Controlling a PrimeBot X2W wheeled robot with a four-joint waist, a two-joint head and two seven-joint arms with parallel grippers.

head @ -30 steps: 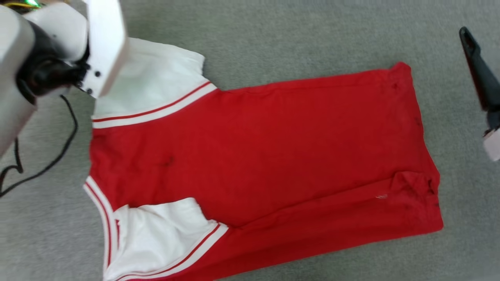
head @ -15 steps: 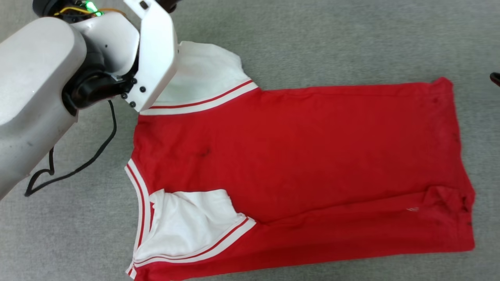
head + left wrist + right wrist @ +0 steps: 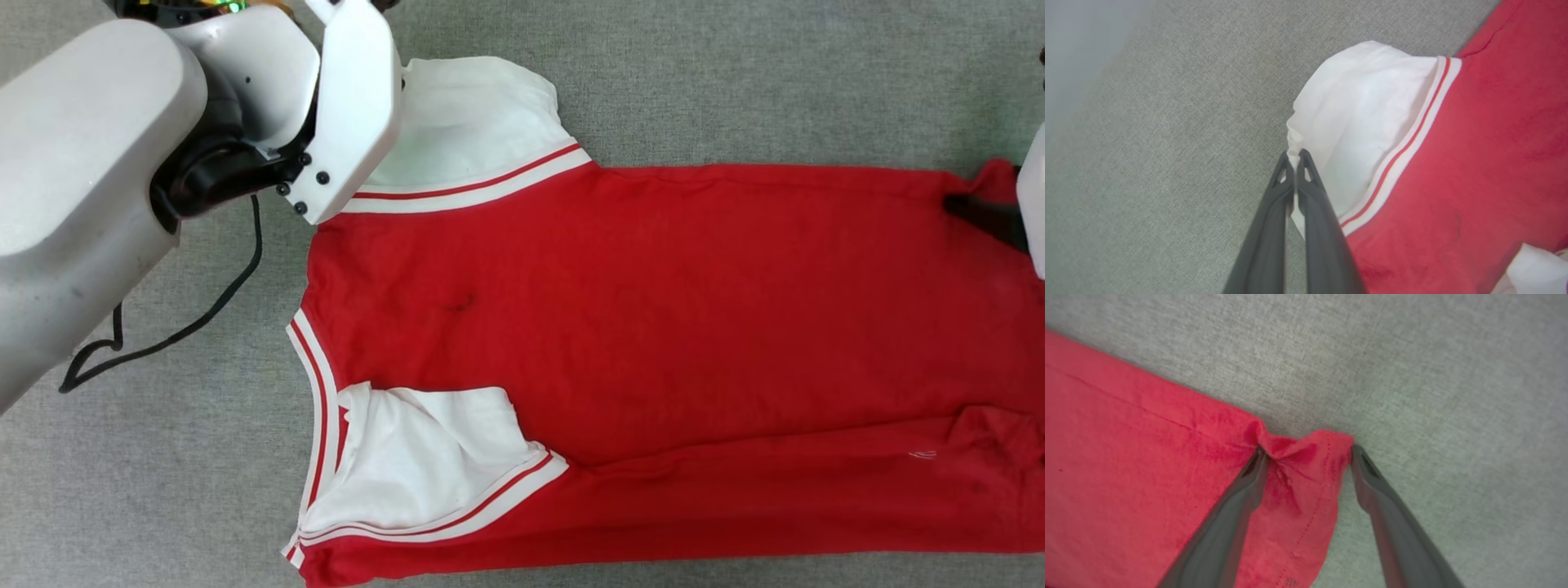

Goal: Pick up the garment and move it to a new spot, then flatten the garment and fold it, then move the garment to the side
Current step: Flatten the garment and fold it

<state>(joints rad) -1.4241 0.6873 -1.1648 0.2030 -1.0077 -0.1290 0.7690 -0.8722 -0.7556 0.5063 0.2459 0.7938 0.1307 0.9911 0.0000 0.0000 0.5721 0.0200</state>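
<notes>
Left of the garment, the pale left arm reaches over a black cable that lies on the grey cloth surface. The left pincer is closed tight on the outer edge of the garment's upper white sleeve, with the cloth pinched between its two fingers. The garment lies spread out, plain red side up, and its lower white sleeve is folded onto the body. At the garment's right end the right pincer is wide open, one finger on each side of the bunched red hem corner, without squeezing it.
</notes>
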